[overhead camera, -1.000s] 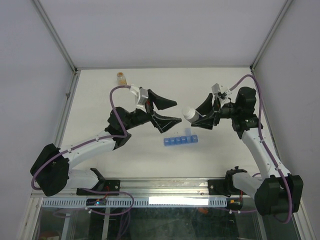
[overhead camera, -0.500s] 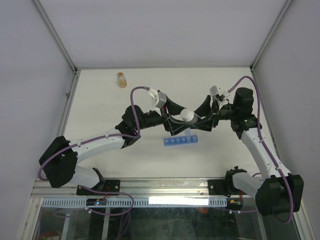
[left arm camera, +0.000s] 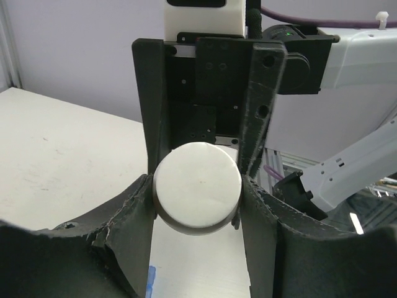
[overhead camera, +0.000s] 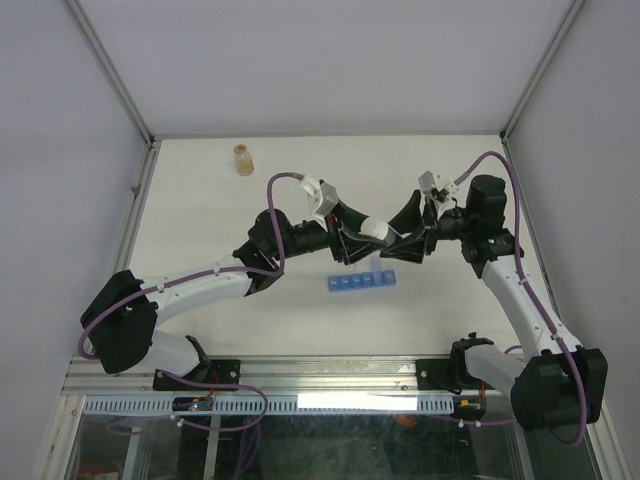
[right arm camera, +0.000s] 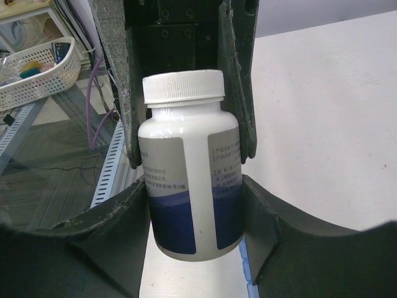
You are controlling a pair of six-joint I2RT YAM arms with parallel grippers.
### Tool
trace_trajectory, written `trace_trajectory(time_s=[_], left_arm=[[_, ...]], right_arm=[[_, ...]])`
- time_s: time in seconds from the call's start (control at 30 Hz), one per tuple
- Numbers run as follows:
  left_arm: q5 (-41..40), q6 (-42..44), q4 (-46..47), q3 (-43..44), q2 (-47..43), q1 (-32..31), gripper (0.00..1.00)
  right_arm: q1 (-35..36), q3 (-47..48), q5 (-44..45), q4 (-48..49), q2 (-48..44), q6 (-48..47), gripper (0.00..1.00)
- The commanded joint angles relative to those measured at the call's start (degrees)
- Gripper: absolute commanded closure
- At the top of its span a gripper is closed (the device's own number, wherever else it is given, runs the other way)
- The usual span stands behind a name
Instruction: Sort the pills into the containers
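The sorting proper has not begun, as far as the views show. The right end effector (right arm camera: 193, 186) pinches the white bottle (right arm camera: 189, 205) by its lower body and holds it in the air, lying sideways, with the top pointing left toward the other arm. The cap (left arm camera: 197, 194) is still on. The left end effector (left arm camera: 197, 180) has its fingers pressed against the cap on both sides, so it looks to be gripping it, ready to twist. In the left wrist view the cap is seen end-on and sits squarely between those fingers.

The containers (overhead camera: 361, 281), a short blue strip of compartments, lie on the worktop (overhead camera: 200, 220) just near of the bottle, roughly below the spot where the two arms meet. No pills show in them, though the compartments are too small to tell for sure, nor can I tell whether their lids are up. An amber bottle (overhead camera: 241, 158) stands well apart at the far left and nothing is touching it.

So what is done is the shared hold on the bottle. Left to do, by my judgement, are taking the cap off, getting the pills out, and dividing them among the compartments, which is nearly the whole task.
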Motion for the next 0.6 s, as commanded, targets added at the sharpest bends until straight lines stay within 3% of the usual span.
trace_trajectory(time_s=[0.0, 0.07, 0.17, 0.57], left_arm=[[-2.91, -3.64, 8.35, -1.33, -1.33, -0.55, 1.0], [-4.69, -5.48, 10.32, -2.57, -1.31, -0.66, 1.0], [-7.55, -7.12, 11.7, -3.48, -1.13, -1.19, 1.0], [-9.68, -8.77, 12.81, -3.15, 0.83, -2.56, 1.0]], right_arm=[[0.81, 2.85, 4.42, -1.1, -0.38, -1.56, 0.35], [1.12, 2.94, 6.36, -3.07, -0.98, -3.89, 0.27], [2.09, 2.81, 9.29, -4.24, -1.5, -5.63, 0.24], [5.09, -1.6, 10.47, 4.05, -2.3, -3.94, 0.27]])
